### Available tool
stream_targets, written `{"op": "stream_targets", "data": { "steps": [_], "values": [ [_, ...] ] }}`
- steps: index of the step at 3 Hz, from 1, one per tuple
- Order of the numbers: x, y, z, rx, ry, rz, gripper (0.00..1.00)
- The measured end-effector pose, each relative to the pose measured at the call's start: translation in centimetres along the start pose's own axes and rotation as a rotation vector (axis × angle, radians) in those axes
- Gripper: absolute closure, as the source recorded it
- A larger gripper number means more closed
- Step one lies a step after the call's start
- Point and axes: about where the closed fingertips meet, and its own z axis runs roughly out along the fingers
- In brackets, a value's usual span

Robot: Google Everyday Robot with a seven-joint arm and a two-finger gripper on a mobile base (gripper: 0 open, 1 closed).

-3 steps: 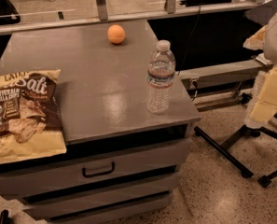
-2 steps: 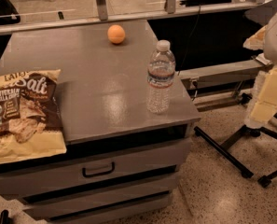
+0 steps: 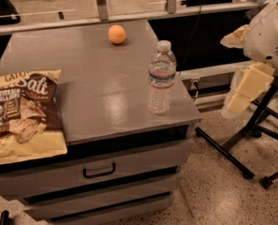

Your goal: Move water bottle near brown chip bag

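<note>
Nothing moved, water bottle [image 3: 161, 77] upright, well apart from brown chip bag [image 3: 22, 112], gripper [image 3: 245, 92] far right, grip unclear

High oblique view, jaws at right

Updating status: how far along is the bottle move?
Done: nothing; the water bottle stands upright near the cabinet top's right edge, the brown chip bag lies at its left. In hand: nothing; the gripper hangs right of the cabinet, apart from the bottle. Left: grasp, carry, place.
</note>
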Motion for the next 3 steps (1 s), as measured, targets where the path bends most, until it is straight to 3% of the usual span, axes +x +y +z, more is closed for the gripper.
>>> {"op": "stream_targets", "data": {
  "steps": [1, 2, 3],
  "values": [
    [-4.0, -1.0, 1.7, -0.023, -0.175, -0.037, 0.00],
    [-6.9, -1.3, 2.2, -0.050, -0.290, -0.051, 0.00],
    [-9.0, -1.6, 3.4, -0.073, -0.337, -0.048, 0.13]
  ]
}}
